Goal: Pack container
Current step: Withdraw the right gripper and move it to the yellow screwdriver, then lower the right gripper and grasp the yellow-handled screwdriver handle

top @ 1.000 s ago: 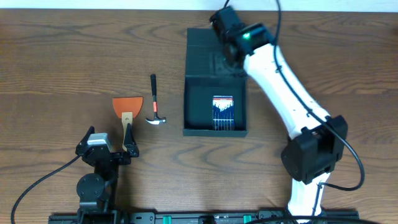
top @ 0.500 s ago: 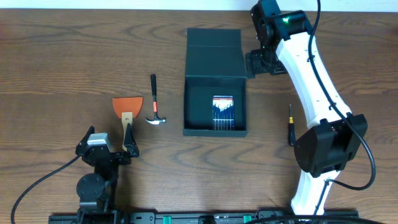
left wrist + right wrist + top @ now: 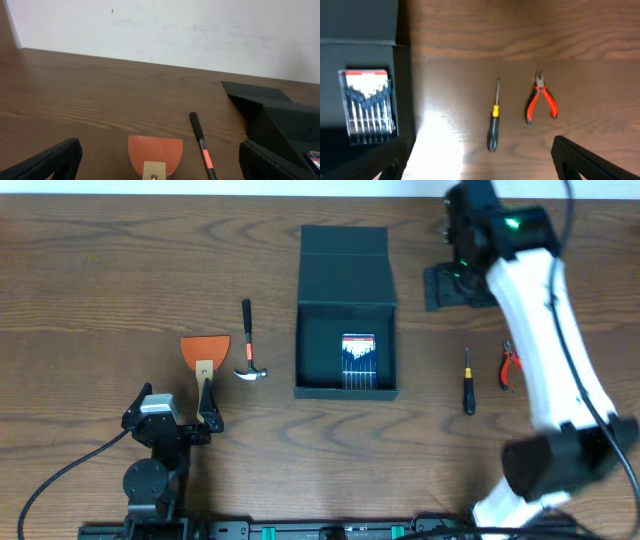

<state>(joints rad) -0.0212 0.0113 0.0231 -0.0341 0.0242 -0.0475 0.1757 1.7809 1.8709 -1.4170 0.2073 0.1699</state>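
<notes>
The container, a dark teal box, stands mid-table with its flap lid laid open at the back. A clear case of small screwdrivers lies inside it. My right gripper hovers open and empty to the right of the lid. In its wrist view its jaws span wood and a screwdriver, with the container's wall on the left and the case visible. My left gripper rests open near the front edge, just in front of an orange scraper.
A black-handled hammer lies between the scraper and the container. A screwdriver and red pliers lie right of the container, also in the right wrist view as screwdriver and pliers.
My right arm swung from above the container's lid out to the right, uncovering the screwdriver and pliers. Its jaws spread a little wider. The left arm stayed still.
</notes>
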